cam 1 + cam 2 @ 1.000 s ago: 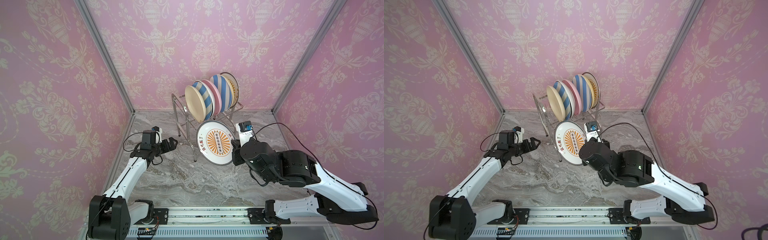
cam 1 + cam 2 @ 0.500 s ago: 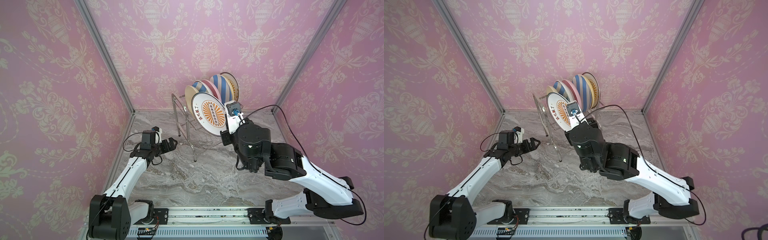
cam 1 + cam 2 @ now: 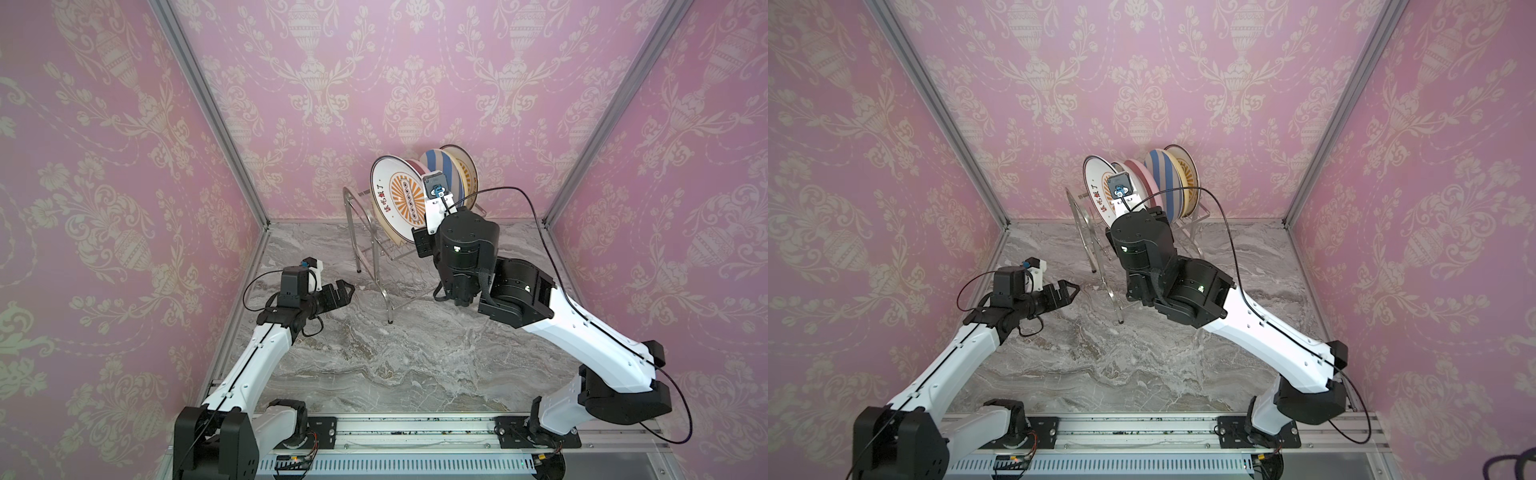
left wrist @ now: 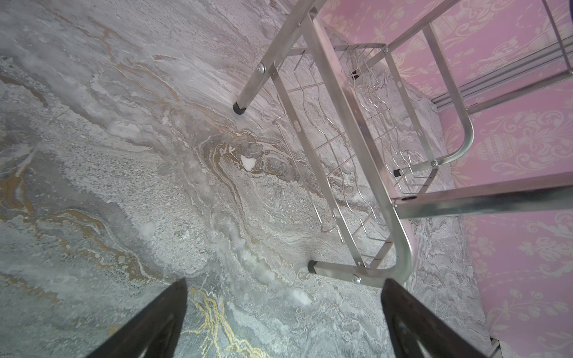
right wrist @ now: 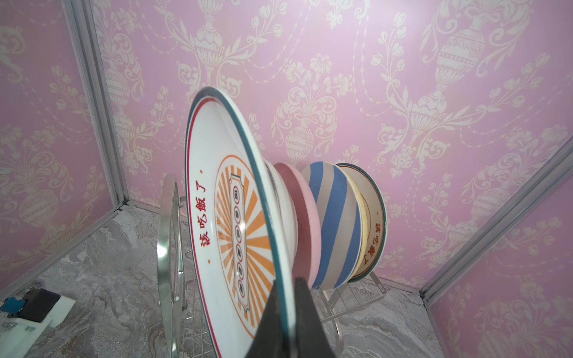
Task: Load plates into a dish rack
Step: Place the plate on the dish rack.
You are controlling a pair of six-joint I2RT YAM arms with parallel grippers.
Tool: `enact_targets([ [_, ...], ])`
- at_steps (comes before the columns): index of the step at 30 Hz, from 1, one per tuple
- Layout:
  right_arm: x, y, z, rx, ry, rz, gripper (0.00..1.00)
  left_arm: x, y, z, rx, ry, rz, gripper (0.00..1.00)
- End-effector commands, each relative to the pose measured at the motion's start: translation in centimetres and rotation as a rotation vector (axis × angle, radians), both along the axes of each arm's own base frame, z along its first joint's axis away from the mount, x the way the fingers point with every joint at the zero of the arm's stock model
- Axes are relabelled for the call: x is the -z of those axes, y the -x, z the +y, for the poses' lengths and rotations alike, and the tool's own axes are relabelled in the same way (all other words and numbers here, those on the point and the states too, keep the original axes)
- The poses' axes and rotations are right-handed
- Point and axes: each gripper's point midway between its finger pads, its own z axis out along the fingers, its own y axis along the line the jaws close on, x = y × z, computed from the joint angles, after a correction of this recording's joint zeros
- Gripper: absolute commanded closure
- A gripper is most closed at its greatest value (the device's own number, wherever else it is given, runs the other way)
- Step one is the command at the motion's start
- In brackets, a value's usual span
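**Sunburst plate held on edge at the rack's open end**

The dish rack [image 3: 365, 232] stands at 12 o'clock on the marble counter [image 3: 395, 353], close to the back wall. The right arm [image 3: 582, 332] reaches up to it, and the right jaws are clamped on the lower rim of a white plate with an orange sunburst [image 5: 229, 217]. That plate is on edge at the 9 o'clock end of the upper row (whether it sits in a slot is hidden). Toward 3 o'clock stand a pink plate [image 5: 305, 217], a blue-and-white striped plate [image 5: 336, 223] and a second sunburst plate [image 5: 372, 229]. The left arm [image 3: 266, 345] lies low at the counter's 9 o'clock. The left jaws are apart, holding nothing, near the rack's front leg [image 4: 313, 266].
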Motion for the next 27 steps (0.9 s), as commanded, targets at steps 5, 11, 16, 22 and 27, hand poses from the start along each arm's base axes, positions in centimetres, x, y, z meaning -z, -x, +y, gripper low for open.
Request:
enact_targets([
  [5,-1.5,-1.9,1.2,0.016,-0.045,-0.035,1.0,-1.6,0.8,0.1,0.004,0.02,-0.097,0.01],
  [11,-0.5,-4.0,2.9,0.081,0.042,-0.039,1.0,-2.6,0.9,0.2,0.014,-0.005,-0.133,0.01],
  [16,0.4,-5.4,3.6,0.099,0.064,-0.03,1.0,-2.7,1.1,0.6,0.014,-0.044,-0.14,0.01],
  [22,1.7,-7.0,3.9,0.124,0.087,-0.006,1.0,-2.5,1.2,0.7,0.017,-0.054,-0.142,0.01],
  [27,2.4,-7.6,4.7,0.14,0.105,-0.009,1.0,-2.4,1.1,0.5,0.022,-0.041,-0.139,0.01],
])
